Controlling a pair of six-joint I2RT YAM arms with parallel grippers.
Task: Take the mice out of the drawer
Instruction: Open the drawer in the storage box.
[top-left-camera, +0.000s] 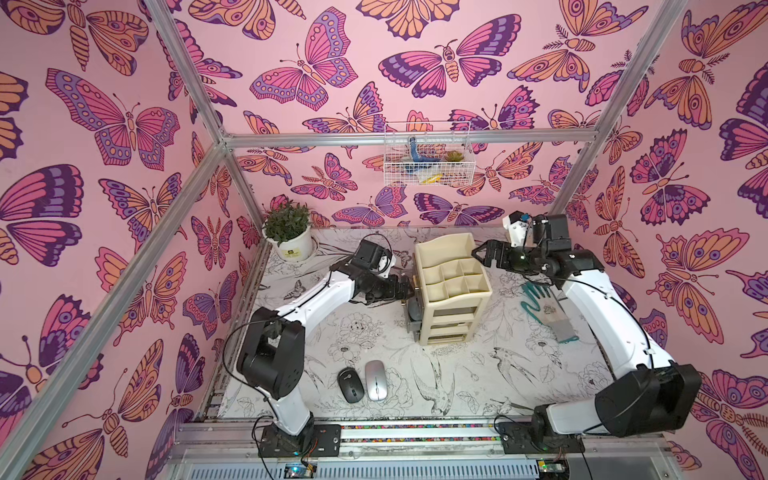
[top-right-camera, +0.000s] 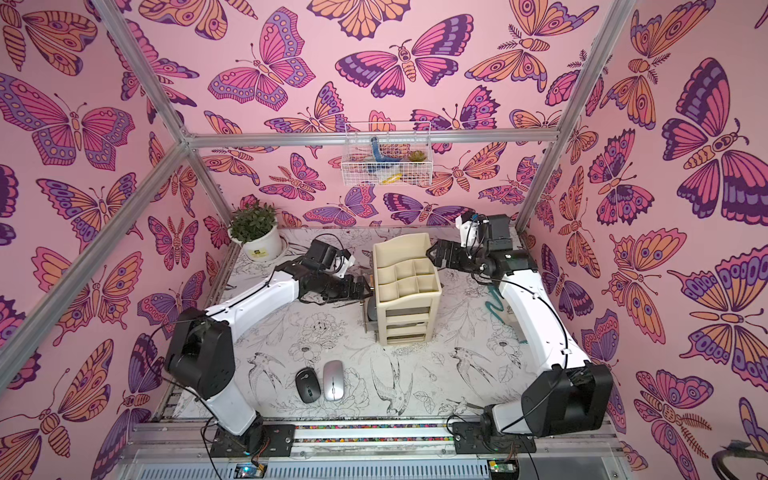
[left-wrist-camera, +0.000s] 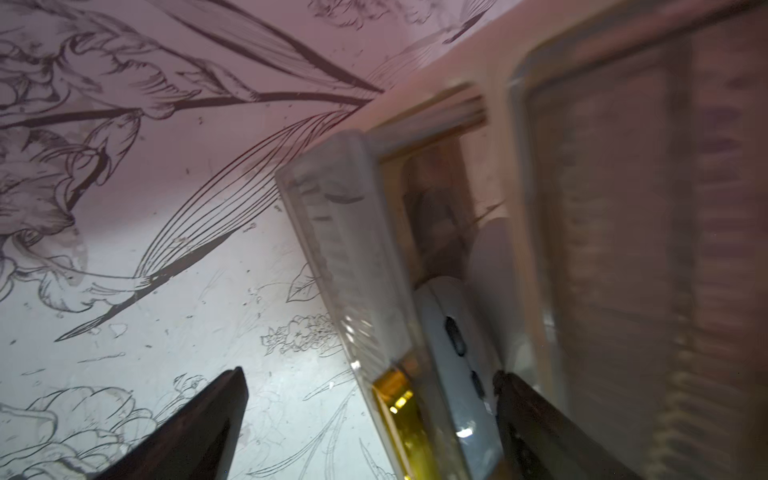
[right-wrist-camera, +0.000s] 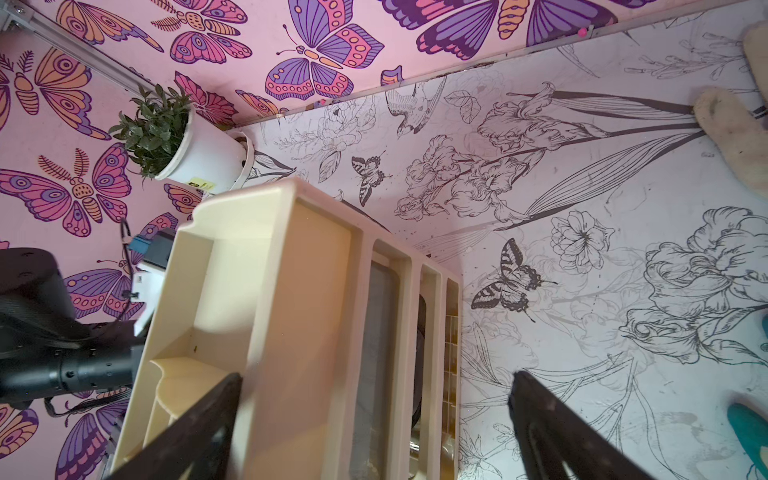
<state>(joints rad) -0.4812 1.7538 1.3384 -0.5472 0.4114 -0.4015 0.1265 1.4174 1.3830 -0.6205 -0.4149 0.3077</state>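
Mice: black mouse (top-left-camera: 350, 385) and silver mouse (top-left-camera: 379, 380) lie side by side on bench (top-left-camera: 478, 374), near its front edge. Pale mouse (left-wrist-camera: 453, 332) sits in drawer (left-wrist-camera: 345, 249), pulled partway out of cream organizer (top-left-camera: 444, 324). Left pincer (left-wrist-camera: 369, 374) released, fingers straddling drawer front. Right pincer (right-wrist-camera: 376, 376) spread wide at organizer's top.

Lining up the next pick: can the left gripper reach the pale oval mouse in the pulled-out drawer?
Probably, but tightly: the open left gripper straddles the translucent drawer front, one finger beside the pale oval mouse lying exposed in the narrow gap.
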